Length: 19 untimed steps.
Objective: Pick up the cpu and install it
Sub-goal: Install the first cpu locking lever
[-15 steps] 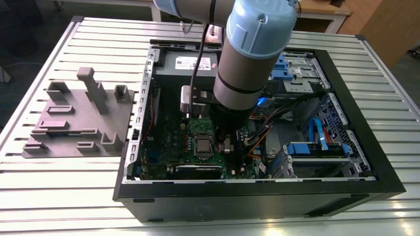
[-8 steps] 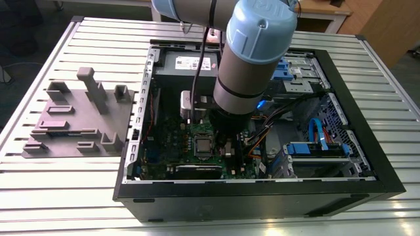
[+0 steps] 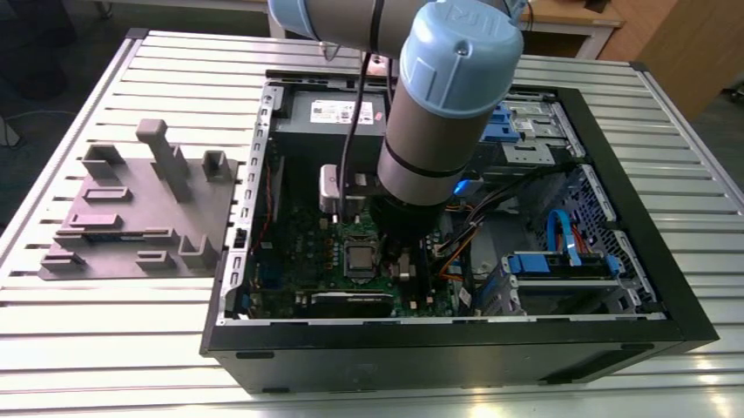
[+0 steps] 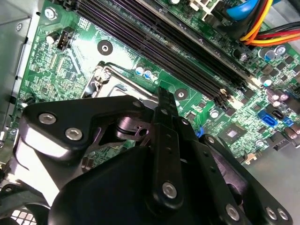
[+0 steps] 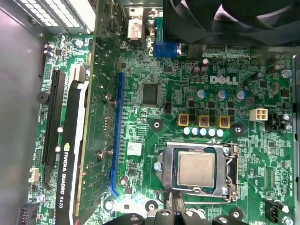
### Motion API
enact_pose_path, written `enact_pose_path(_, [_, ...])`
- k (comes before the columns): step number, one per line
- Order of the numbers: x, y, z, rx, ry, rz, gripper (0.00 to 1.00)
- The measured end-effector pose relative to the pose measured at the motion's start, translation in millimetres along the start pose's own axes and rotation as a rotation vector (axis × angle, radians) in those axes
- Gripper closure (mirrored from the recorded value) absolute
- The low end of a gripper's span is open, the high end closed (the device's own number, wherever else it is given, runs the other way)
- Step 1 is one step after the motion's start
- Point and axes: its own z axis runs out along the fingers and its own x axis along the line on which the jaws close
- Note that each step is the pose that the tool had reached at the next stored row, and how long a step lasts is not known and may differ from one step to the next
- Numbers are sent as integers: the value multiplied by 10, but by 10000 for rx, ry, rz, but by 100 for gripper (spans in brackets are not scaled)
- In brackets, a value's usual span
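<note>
The cpu [image 5: 196,169] lies flat in its socket [image 5: 161,180] on the green motherboard [image 5: 154,101], silver top up, framed by the socket's metal bracket on all sides. In the exterior view the same chip [image 3: 358,259] shows as a small grey square at the middle of the board, inside the open computer case [image 3: 465,348] that lies on its side on the slatted counter [image 3: 104,348].

The arm [image 3: 448,113] reaches straight down into the case, and its claw [image 3: 402,246] hangs just beside the socket, low over the board. In the second wrist view the claw [image 4: 161,101] has its black fingers [image 4: 161,112] drawn together into a single narrow tip with no gap between them and nothing held; that tip hovers at the edge of the socket frame [image 4: 110,77], near the black memory slots [image 4: 154,42]. In the first wrist view the black claw links [image 5: 171,216] sit just beside the socket edge nearest them.

A graphics card [image 5: 77,140] stands upright in a slot well apart from the socket (its blue slot [image 5: 116,136] runs between the two). A black fan [image 5: 225,21] sits beyond the socket. Outside the case, well apart from the socket, a purple-grey tray [image 3: 139,218] with upright blocks rests on the counter.
</note>
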Motion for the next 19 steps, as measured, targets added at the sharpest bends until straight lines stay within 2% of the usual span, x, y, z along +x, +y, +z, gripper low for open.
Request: enact_pose_path(19, [-1,-3,63,-1,8,-1,89])
